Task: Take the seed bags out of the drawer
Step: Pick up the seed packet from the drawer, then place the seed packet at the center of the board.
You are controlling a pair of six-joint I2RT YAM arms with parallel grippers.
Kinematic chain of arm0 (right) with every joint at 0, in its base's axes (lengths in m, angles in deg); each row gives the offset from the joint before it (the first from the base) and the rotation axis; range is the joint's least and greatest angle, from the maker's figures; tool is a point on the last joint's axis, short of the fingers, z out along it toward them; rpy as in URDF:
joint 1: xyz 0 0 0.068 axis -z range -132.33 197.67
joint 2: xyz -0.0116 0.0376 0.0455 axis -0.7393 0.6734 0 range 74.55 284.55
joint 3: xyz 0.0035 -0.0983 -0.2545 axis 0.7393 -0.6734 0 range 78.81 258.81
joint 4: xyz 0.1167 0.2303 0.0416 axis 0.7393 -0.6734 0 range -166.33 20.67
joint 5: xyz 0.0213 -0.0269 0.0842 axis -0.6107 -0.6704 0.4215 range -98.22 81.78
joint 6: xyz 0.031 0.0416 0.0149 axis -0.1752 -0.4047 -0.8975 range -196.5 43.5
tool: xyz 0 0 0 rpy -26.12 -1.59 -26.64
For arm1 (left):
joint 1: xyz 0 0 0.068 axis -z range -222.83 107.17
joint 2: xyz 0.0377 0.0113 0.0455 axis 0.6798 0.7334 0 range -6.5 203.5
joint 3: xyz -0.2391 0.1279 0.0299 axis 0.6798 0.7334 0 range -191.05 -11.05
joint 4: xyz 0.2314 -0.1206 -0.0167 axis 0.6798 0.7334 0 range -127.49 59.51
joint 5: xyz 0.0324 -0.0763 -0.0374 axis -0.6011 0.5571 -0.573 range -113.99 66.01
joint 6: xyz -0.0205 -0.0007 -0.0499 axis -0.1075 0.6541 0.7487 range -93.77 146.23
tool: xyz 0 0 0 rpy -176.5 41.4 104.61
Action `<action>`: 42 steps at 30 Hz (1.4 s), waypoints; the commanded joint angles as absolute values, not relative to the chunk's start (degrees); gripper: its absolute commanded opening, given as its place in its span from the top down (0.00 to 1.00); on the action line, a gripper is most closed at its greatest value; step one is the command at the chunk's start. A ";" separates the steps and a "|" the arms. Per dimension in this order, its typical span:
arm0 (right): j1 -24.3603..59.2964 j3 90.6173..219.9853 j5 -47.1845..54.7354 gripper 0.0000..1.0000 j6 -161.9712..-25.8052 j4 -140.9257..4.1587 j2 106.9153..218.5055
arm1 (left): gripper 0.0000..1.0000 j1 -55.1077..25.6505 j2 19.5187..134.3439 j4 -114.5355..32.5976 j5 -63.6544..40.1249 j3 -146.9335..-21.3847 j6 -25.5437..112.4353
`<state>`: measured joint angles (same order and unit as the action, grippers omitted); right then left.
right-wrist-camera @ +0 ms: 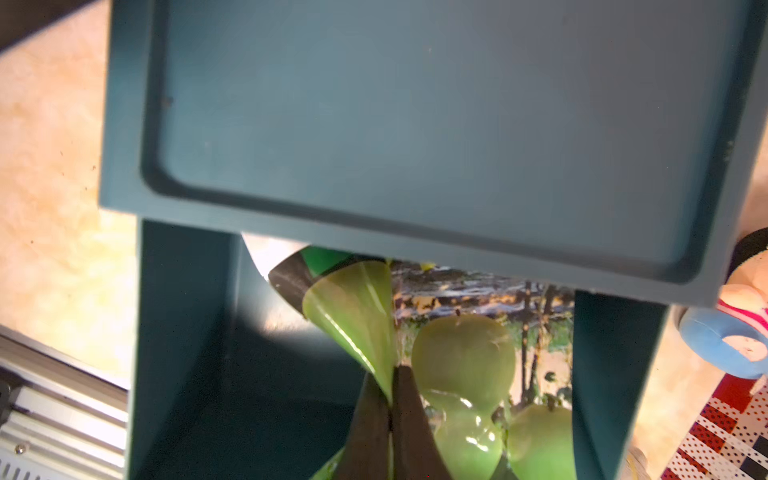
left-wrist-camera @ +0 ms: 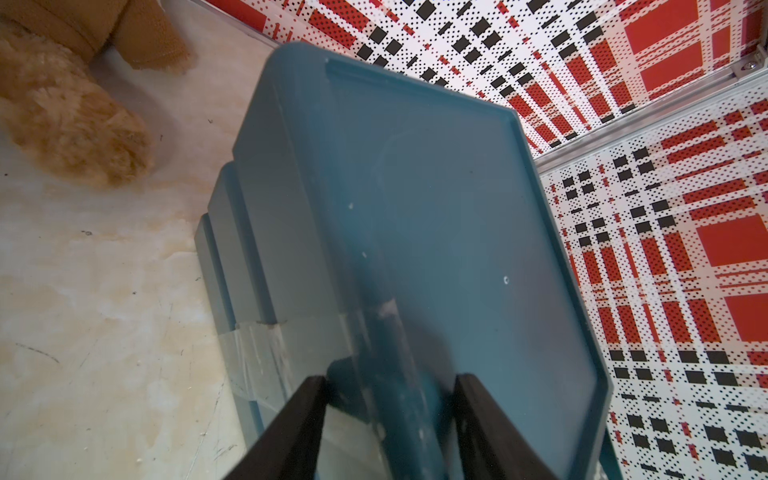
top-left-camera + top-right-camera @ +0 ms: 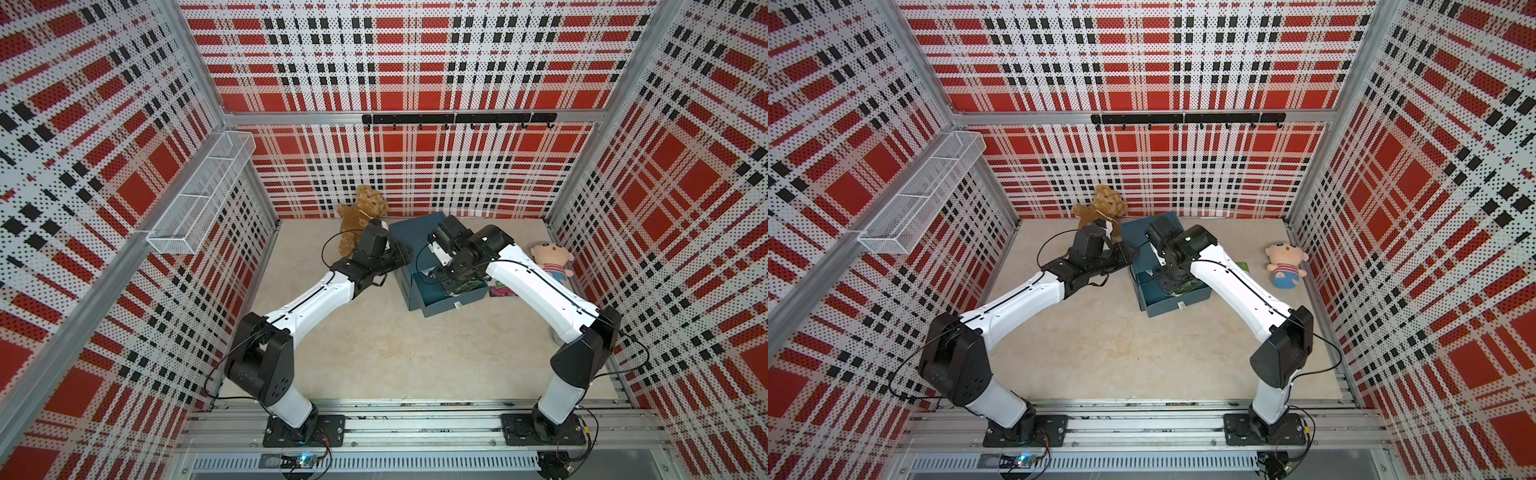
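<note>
- The beige counter (image 3: 374, 353) lies bare in front of the two arm bases.
- Beyond it, the teal drawer (image 3: 455, 303) stands pulled out of its cabinet (image 2: 436, 208) toward the bases.
- The right tool (image 1: 392, 376) reaches down into the drawer. Its jaws are pinched tight on the curled edge of a green seed bag (image 1: 353, 307).
- That bag bends upward from the pinch, with its far end running back under the cabinet's front lip.
- The same bag's face, printed with round green fruit, shows in the drawer. It sits just beside the tool.
- A loose packet (image 3: 501, 289) with pink and green print lies on the counter just to the right of the drawer, half under the right arm. It is probably another seed bag, though the view is too small to be sure.
- The left tool (image 2: 388, 399) sits at the cabinet's left upper edge, its jaws about half spread astride that edge. I cannot tell whether they press on it.
- Farther right, a plush doll (image 3: 550, 259) in a striped shirt rests near the side wall, well apart from the drawer.
- Farthest back, a brown teddy bear (image 3: 361, 212) sits by the rear wall, just behind the left tool.
</note>
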<state>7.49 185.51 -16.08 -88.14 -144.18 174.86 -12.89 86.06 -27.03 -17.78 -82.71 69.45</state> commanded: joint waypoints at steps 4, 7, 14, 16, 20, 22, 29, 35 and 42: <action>4.37 185.79 -16.88 1.00 -87.23 -145.79 168.98 | 0.47 -12.77 90.84 -17.35 -17.57 -80.84 67.97; 4.25 185.09 -17.75 1.00 -87.44 -145.71 166.52 | 0.47 -12.85 91.01 -17.40 -17.66 -80.79 68.09; 4.25 179.44 -18.74 1.00 -88.02 -141.45 155.52 | 0.47 -12.85 90.89 -17.41 -17.59 -80.24 68.24; 4.25 177.49 -19.56 1.00 -88.79 -139.39 151.92 | 0.47 -12.85 90.80 -17.38 -17.63 -80.05 68.24; 4.99 173.36 -26.40 1.00 -90.37 -134.74 145.95 | 0.47 -12.85 90.70 -17.36 -17.51 -79.61 68.01; 9.07 171.10 -27.01 1.00 -90.71 -132.77 145.04 | 0.47 -12.81 90.68 -17.38 -17.42 -79.61 68.00; 34.61 163.03 -9.91 1.00 -91.75 -121.47 152.95 | 0.47 -13.00 91.05 -17.44 -16.78 -80.51 67.69; 42.98 163.22 -3.85 1.00 -93.17 -114.21 171.01 | 0.47 -12.94 91.73 -17.39 -16.04 -81.87 67.89; 43.10 169.35 -6.38 1.00 -92.50 -114.11 188.07 | 0.47 -13.12 92.07 -17.36 -15.30 -83.26 67.97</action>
<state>43.29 166.86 -6.35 -92.62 -115.38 186.25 -13.09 88.28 -27.62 -16.05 -84.77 69.43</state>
